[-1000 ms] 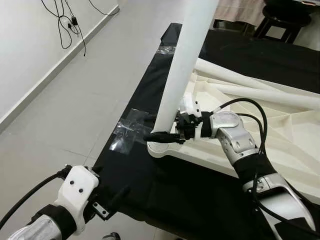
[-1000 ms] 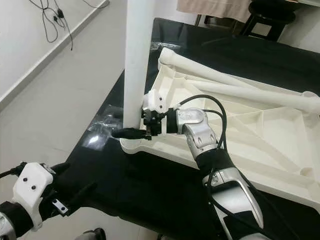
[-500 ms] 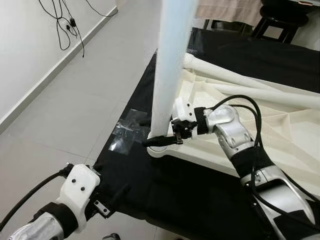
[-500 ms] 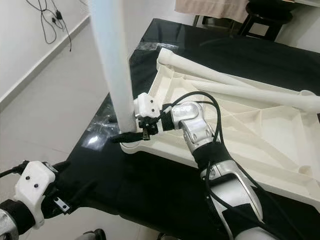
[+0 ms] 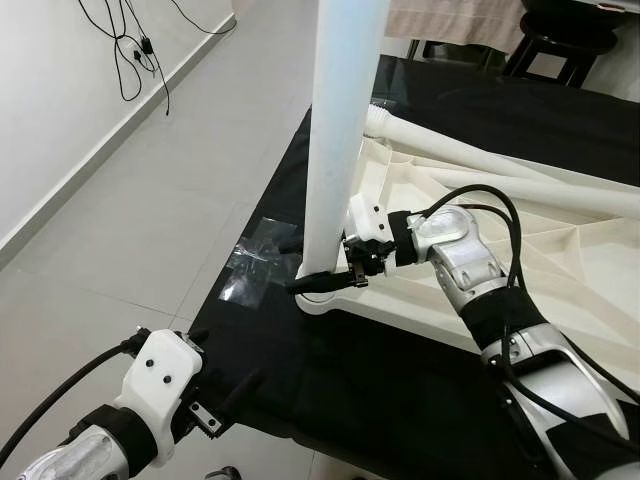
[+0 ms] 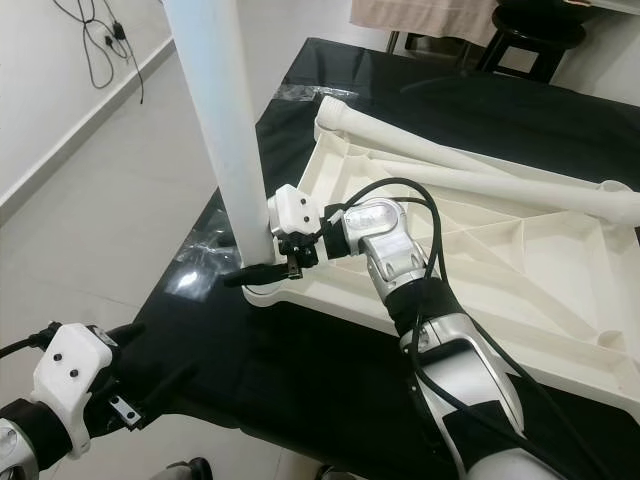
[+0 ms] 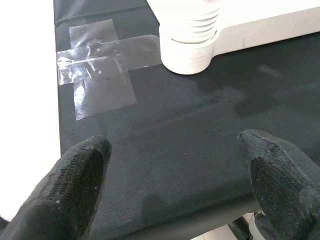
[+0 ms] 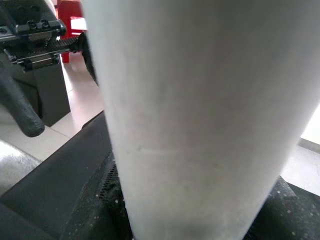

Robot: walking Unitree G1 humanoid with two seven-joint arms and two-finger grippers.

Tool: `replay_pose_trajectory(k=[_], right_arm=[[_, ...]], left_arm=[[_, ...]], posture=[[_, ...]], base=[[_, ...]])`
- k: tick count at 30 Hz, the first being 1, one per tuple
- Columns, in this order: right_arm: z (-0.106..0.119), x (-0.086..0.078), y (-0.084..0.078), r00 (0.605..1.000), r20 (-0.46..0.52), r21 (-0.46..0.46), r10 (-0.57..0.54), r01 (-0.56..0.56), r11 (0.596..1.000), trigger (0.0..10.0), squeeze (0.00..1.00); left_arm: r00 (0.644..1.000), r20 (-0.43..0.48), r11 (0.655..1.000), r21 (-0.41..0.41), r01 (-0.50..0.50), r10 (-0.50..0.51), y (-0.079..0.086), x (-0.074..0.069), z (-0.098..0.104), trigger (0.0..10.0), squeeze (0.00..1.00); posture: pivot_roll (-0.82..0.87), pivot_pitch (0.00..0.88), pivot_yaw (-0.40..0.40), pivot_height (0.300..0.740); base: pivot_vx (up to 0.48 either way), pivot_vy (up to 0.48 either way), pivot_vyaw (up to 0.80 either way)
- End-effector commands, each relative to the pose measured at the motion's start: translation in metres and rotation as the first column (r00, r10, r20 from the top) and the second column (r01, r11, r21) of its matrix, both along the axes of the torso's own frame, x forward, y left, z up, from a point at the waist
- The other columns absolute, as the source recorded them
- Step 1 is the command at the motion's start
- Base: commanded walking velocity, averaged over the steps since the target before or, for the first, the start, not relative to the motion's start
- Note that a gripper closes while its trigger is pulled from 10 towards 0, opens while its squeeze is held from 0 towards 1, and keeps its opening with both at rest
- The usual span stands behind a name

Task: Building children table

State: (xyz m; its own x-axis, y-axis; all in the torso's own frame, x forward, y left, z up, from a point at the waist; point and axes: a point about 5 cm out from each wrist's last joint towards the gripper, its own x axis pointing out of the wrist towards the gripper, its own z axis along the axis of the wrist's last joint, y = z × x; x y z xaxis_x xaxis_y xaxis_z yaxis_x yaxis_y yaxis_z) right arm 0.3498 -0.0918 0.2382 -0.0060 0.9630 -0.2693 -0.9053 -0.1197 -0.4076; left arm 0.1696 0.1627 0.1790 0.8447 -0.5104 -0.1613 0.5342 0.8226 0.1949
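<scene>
Stood upright at the near left corner of the upside-down white tabletop (image 5: 520, 250): the white table leg (image 5: 338, 140), its foot in the round corner socket (image 7: 192, 47). Squeezed around the bottom of the leg: the right gripper (image 5: 322, 283), reaching in from the right. Hung low at the near left, over the edge of the black cloth (image 5: 390, 385): the left gripper (image 7: 175, 185), fingers (image 7: 80, 177) spread wide, holding nothing. Stuck on the cloth just left of the socket: clear tape (image 7: 97, 65). Lay further back on the tabletop: two more legs (image 6: 480, 180).

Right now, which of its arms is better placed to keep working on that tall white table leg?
The right. The right gripper is clamped around the tall white table leg at its base; the left gripper hovers open over the black cloth, apart.
</scene>
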Motion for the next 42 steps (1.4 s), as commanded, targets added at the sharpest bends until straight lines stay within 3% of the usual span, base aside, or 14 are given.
replay_pose_trajectory(k=[1, 22, 30, 31, 36, 42], right_arm=[[-0.011, 0.001, -0.003, 0.998, -0.062, -0.023, -0.021, 0.02, 1.0, 10.0, 0.0], [-0.016, 0.001, 0.0, 0.995, -0.096, 0.046, -0.032, 0.037, 0.998, 10.0, 0.0], [-0.019, -0.003, 0.0, 0.994, -0.108, 0.012, 0.018, -0.017, 1.0, 10.0, 0.0], [-0.022, -0.003, 0.0, 0.995, -0.089, -0.042, 0.032, -0.036, 0.998, 10.0, 0.0], [-0.025, -0.002, 0.001, 0.997, -0.073, -0.087, 0.031, -0.038, 0.996, 10.0, 0.0], [-0.016, 0.005, 0.003, 0.994, -0.106, -0.047, 0.008, -0.013, 0.999, 10.0, 0.0]], left_arm=[[1.0, -0.03, 1.0, 0.0, 0.002, -0.002, -0.001, -0.001, -0.007, 10.0, 0.0], [1.0, -0.022, 1.0, 0.002, 0.005, -0.005, 0.0, -0.001, -0.006, 10.0, 0.0], [1.0, -0.022, 1.0, 0.002, 0.003, -0.003, 0.0, -0.003, -0.005, 10.0, 0.0], [1.0, -0.024, 1.0, 0.003, 0.002, -0.002, 0.0, -0.004, -0.005, 10.0, 0.0], [1.0, -0.027, 1.0, 0.004, 0.003, -0.003, 0.0, -0.004, -0.005, 10.0, 0.0], [1.0, -0.03, 1.0, 0.005, 0.003, -0.003, 0.001, -0.005, -0.005, 10.0, 0.0]], posture=[[0.07, 0.247, -0.05, 0.74], [0.1, 0.256, -0.043, 0.74], [0.11, 0.265, -0.047, 0.74], [0.11, 0.269, -0.046, 0.74], [0.11, 0.273, -0.046, 0.74], [0.12, 0.28, -0.046, 0.74]], base=[[0.0, 0.0, 0.0], [0.0, 0.0, 0.0], [0.0, 0.0, 0.0], [0.0, 0.0, 0.0], [0.0, 0.0, 0.0], [0.0, 0.0, 0.0]])
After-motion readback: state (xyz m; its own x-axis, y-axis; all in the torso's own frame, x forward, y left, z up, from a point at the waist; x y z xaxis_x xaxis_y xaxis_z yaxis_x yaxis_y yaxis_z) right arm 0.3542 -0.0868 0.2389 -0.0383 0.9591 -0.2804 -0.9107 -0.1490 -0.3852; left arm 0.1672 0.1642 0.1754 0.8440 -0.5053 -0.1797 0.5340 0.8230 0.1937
